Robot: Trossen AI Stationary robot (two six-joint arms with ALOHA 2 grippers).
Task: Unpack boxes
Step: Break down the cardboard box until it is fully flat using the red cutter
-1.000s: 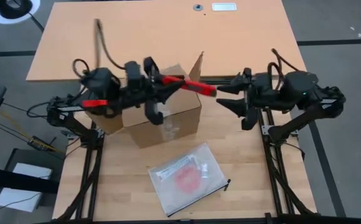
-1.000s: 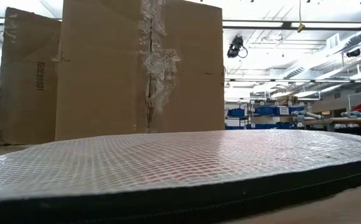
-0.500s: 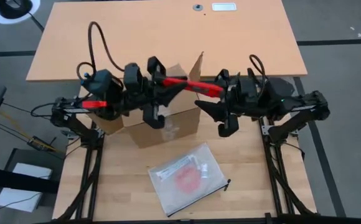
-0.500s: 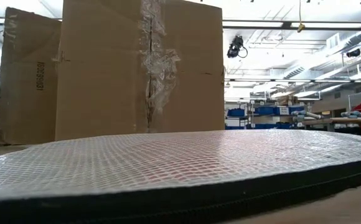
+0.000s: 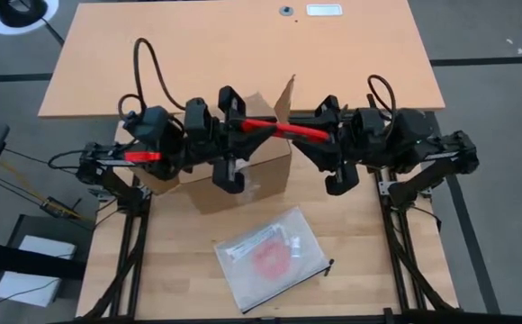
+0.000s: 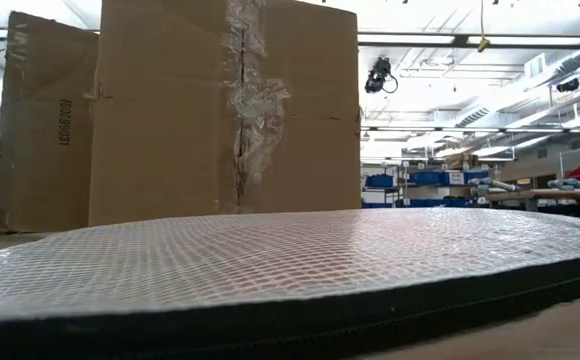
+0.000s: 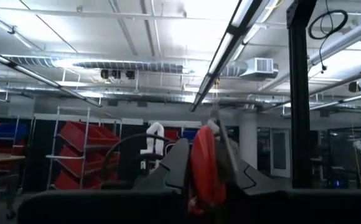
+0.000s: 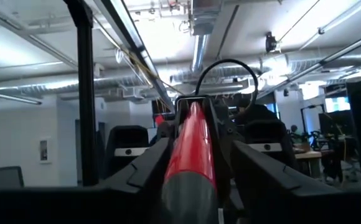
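The brown cardboard box (image 5: 243,175) stands on the table with one flap (image 5: 286,94) raised; the low view shows its taped side wall (image 6: 220,110). My left gripper (image 5: 254,129) hovers above the box, shut on the red-handled box cutter (image 5: 283,128). My right gripper (image 5: 320,144) is open at the cutter's free end (image 5: 322,136). In the right wrist view its fingers (image 8: 140,177) stand on either side of the cutter (image 8: 192,149), and I see no touch. The clear zip bag (image 5: 270,256) with a red item lies flat nearer the table's near edge. My left gripper pinches the box cutter between its two fingers (image 7: 174,165) at the cutter's left end (image 7: 203,165). It comes level from the table's left, its fingers lying along the cutter. The cutter is lifted clear above the box, about level, and points toward the right arm.
The zip bag's meshed surface (image 6: 270,270) fills the foreground of the low view. A wide bare stretch of table (image 5: 243,54) lies beyond the box toward the far edge. Both arms' cables (image 5: 139,54) loop above the table.
My right gripper has moved toward the table's left and now has its open fingers around the cutter's free end. My left gripper, still holding the cutter, has shifted a little toward the right. The box and the bag have stayed put.
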